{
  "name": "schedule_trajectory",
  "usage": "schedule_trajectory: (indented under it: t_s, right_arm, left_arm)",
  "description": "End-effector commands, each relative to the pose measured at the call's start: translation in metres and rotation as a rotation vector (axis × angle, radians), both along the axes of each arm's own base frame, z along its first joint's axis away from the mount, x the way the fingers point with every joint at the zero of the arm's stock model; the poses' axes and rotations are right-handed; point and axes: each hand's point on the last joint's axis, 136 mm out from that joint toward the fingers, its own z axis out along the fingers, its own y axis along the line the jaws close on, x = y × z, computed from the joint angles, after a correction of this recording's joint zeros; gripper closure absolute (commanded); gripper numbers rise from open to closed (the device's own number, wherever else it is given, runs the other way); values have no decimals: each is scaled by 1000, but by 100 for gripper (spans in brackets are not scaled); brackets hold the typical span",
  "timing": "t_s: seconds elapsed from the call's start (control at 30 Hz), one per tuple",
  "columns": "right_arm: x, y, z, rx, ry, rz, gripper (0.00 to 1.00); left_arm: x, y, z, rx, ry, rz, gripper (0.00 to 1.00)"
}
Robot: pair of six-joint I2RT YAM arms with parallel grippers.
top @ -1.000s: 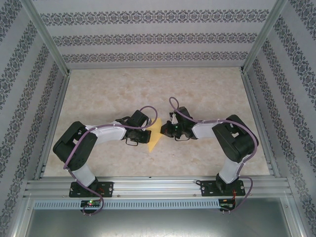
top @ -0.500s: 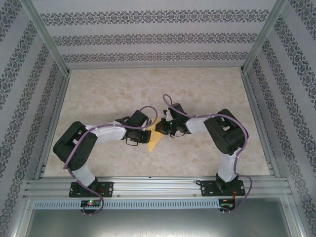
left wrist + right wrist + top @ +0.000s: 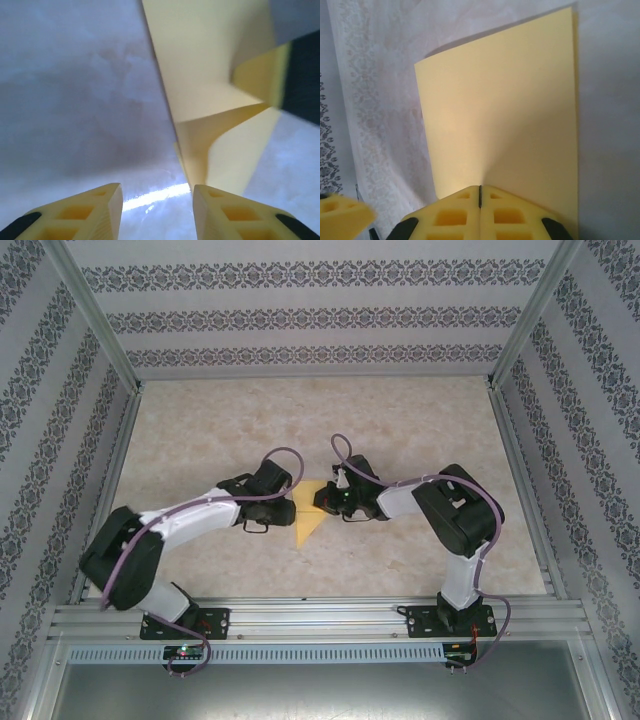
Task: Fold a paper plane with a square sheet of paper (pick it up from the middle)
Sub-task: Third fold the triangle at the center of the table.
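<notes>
The square sheet of paper [image 3: 505,110] is pinched by the closed right end effector [image 3: 480,192] alone; the left end effector [image 3: 156,195] just released it, part-open, free to regrip.

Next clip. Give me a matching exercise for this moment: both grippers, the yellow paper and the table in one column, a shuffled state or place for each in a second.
Things:
1. left gripper
2. right gripper
3. thin yellow-orange sheet of paper
4. marbled beige table top

States or places:
a. creased, between the two grippers
b. jaws shut on the paper
c. lying under both arms
d. jaws apart, nothing between them

Pairs: 1-d, 2-b, 3-a, 4-c
</notes>
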Motion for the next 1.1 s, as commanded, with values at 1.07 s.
schedule_trajectory:
  t_s: [1.07]
  right_arm:
    - [-13, -14, 61, 3, -121, 58, 94]
  left_arm:
    - [-61, -39, -81, -117, 307, -50, 90]
